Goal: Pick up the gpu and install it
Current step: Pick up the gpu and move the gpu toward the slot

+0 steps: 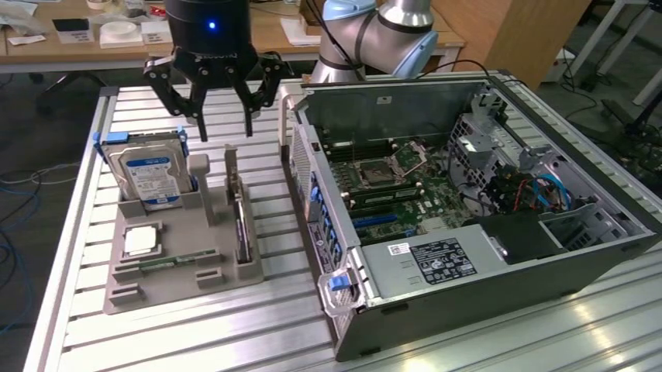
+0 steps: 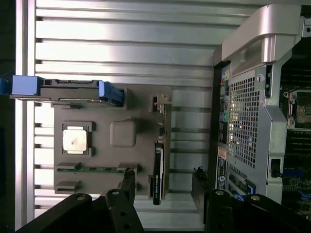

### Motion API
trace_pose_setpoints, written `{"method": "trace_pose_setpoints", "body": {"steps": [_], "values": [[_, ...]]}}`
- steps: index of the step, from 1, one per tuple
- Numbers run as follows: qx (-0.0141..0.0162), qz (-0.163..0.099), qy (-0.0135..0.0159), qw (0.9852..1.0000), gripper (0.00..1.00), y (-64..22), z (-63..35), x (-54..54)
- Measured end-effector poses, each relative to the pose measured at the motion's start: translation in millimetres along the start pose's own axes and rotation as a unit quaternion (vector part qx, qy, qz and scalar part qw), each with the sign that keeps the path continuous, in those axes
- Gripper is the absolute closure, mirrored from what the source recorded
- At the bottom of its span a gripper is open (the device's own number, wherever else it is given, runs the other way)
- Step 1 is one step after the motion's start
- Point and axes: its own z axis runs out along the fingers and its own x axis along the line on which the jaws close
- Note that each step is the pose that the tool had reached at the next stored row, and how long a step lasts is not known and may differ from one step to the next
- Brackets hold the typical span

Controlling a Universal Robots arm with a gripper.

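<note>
Exterior view, nearest strip: the slatted aluminium table (image 1: 186, 341) is carrying all of the work.
Computer case: the open tower (image 1: 579, 256) is lying on its side on the exterior view's right. It is showing its motherboard (image 1: 388, 174) and, nearer the camera, a boxed power supply (image 1: 439, 263) with a white label. In the wrist view its perforated back panel (image 2: 240, 126) is facing the tray.
Tray: a grey moulded tray (image 1: 191, 291) is sitting beside the case on the exterior view's left, with a strip of bare table showing between them.
Memory stick: the narrow green memory stick (image 1: 166, 263) is standing on its long edge in a slot at the tray's near end.
Processor: a square silver processor (image 1: 142, 240) is resting in its pocket just behind the stick.
gpu: the gpu (image 1: 244, 232) is standing on its long edge in the tray slot nearest the case, with nothing gripping it. The wrist view is showing it edge-on as a dark strip (image 2: 158, 160).
Hard drive: the hard drive (image 1: 150, 174) with blue side rails is standing upright at the tray's far end.
Gripper: the black gripper (image 1: 225, 133) is hovering above the tray's far end, pointing down. Its fingers (image 2: 127, 184) are standing wide apart, holding nothing and straddling the line of the gpu without touching it.
Arm: the grey-and-blue arm (image 1: 383, 31) is rising behind the case.
Background: a cluttered wooden desk (image 1: 114, 54) is standing beyond the table.
</note>
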Motion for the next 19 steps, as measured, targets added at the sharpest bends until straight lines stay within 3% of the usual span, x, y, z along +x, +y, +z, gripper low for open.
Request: {"method": "trace_pose_setpoints", "body": {"steps": [9, 19], "values": [[0.0057, 0.000, 0.0001, 1.0000, 0.41, 0.4, 8.5, -1.7], [0.0076, 0.000, 0.0002, 1.0000, 0.41, 0.1, 18.2, -1.7]]}}
